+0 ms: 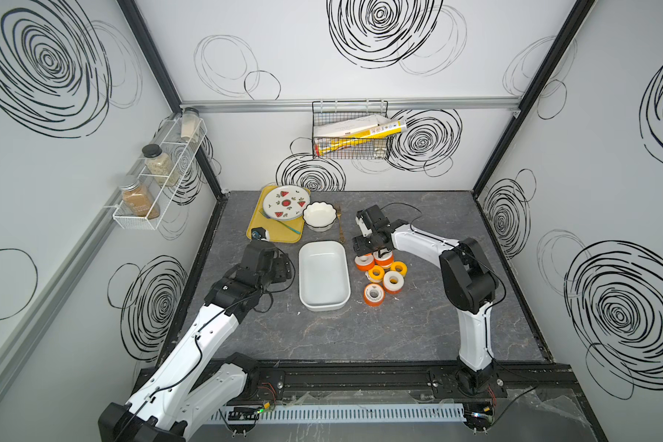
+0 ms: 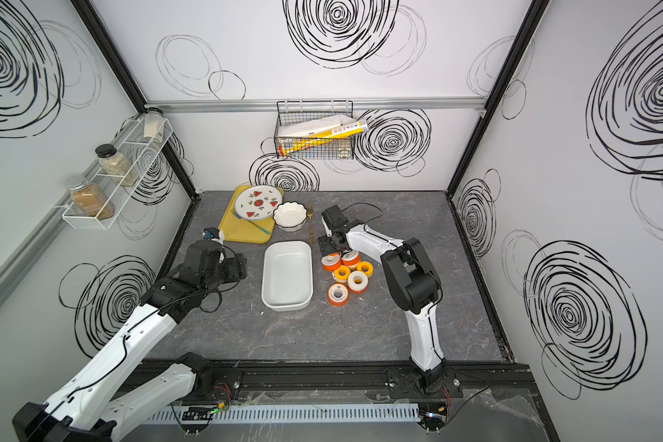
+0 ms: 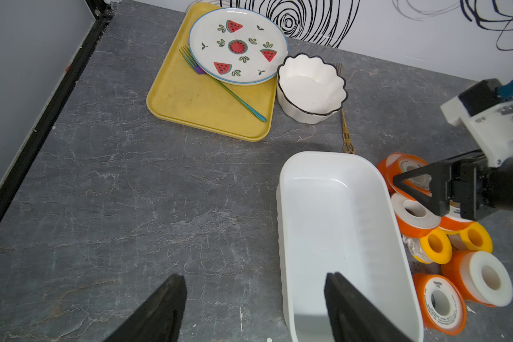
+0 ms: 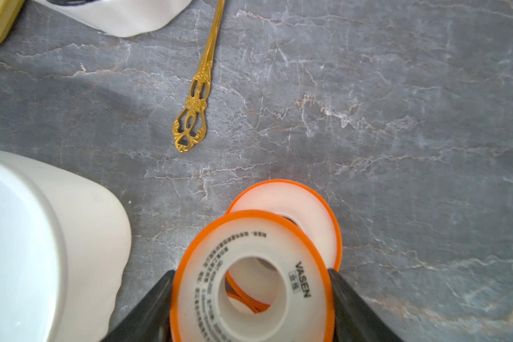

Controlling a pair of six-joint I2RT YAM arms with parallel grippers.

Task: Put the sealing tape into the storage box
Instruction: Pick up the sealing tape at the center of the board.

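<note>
1. The sealing tape [image 1: 379, 273] is a tight cluster of small round spools: white tape on orange or yellow plastic flanges, each with a centre hole. It sits on the table [image 1: 360, 336], just to the right of the storage box [image 1: 303, 275]. The spools touch each other; some lie flat, some are tilted.
2. The right gripper [image 4: 251, 274] is down at the far end of the cluster. Its black fingers [image 4: 148, 308] press on opposite rims of one orange-flanged spool [image 4: 202, 281], which has a printed label on its face. A second orange spool [image 4: 293, 201] sits directly behind it, partly overlapped.
3. The storage box is white glossy plastic, shallow and rectangular, with rounded corners and a plain inside. It lies between the two arms.
4. The left gripper [image 3: 253, 278] hovers over the table on the box's left side, jaws wide apart and holding nothing.
5. The table is a grey, marble-veined, matte slab.
6. Behind the box, a flat yellow tray [image 1: 261, 233] carries a watermelon-print plate [image 1: 286, 203] and a coloured fork [image 3: 222, 86].
7. A white fluted bowl [image 1: 319, 216] with a dark rim stands just beside the tray.
8. A gold fork [image 1: 338, 225] with an ornate handle lies beside the bowl. Its handle end is near the box's far corner, clear of the spools.
9. Neighbouring spools crowd the gripped one.
</note>
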